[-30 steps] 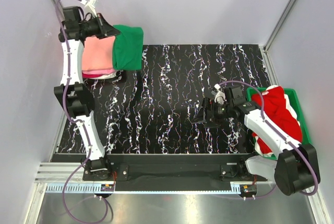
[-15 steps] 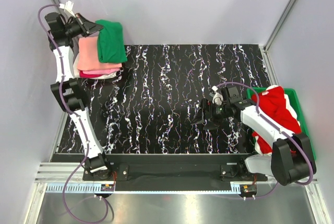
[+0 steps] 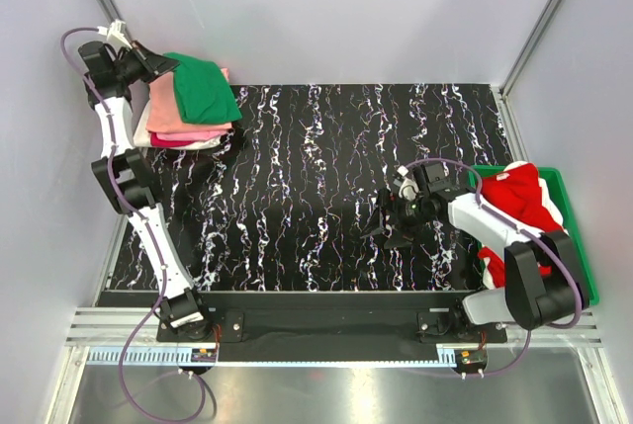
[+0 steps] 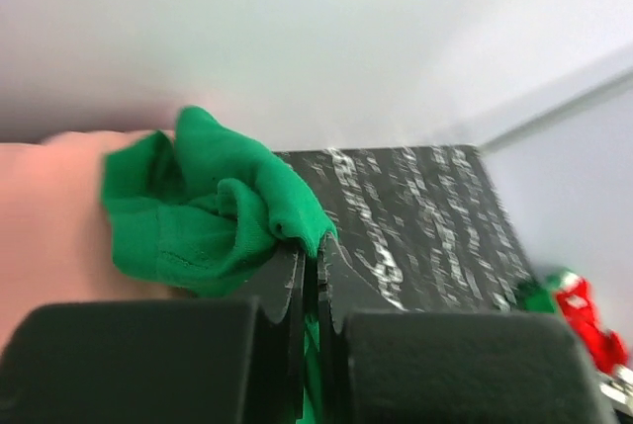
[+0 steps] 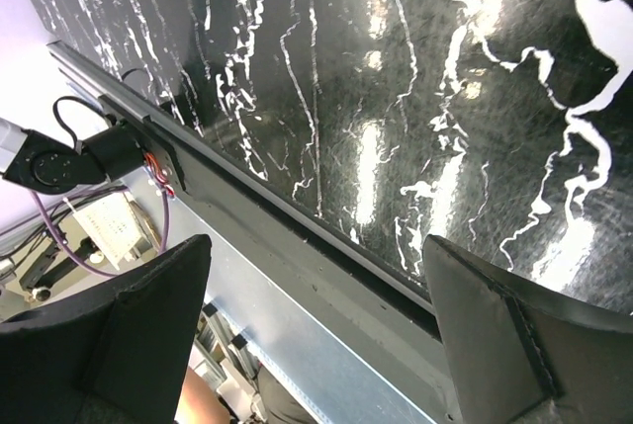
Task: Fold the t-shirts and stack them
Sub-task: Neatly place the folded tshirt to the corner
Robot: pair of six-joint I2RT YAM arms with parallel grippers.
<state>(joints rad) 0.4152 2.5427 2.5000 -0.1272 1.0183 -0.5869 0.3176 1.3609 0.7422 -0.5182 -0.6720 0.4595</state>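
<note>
A folded stack sits at the table's back left corner: a salmon-peach t-shirt (image 3: 163, 110) over a hot pink one (image 3: 183, 137) and a white one (image 3: 203, 144). The bright green t-shirt (image 3: 205, 88) lies bunched across the top of this stack. My left gripper (image 3: 166, 64) is shut on its edge at the pile's back left. The left wrist view shows green cloth (image 4: 198, 209) pinched between the closed jaws of the left gripper (image 4: 312, 246), with peach cloth (image 4: 49, 231) beside it. A red t-shirt (image 3: 519, 212) lies in the bin. My right gripper (image 3: 385, 227) hangs open and empty over mid table; the right wrist view shows the right gripper (image 5: 316, 256) with its fingers wide apart.
The rigid green bin (image 3: 584, 266) stands at the right edge, with the right arm stretched across in front of it. The black marbled table (image 3: 316, 167) is walled by pale panels at the back and sides. The table's front rail (image 5: 297, 236) shows under the right gripper.
The left arm has swung back and to the left, carrying the green t-shirt from beside the pile onto its top. The right gripper has dipped slightly and stays open.
</note>
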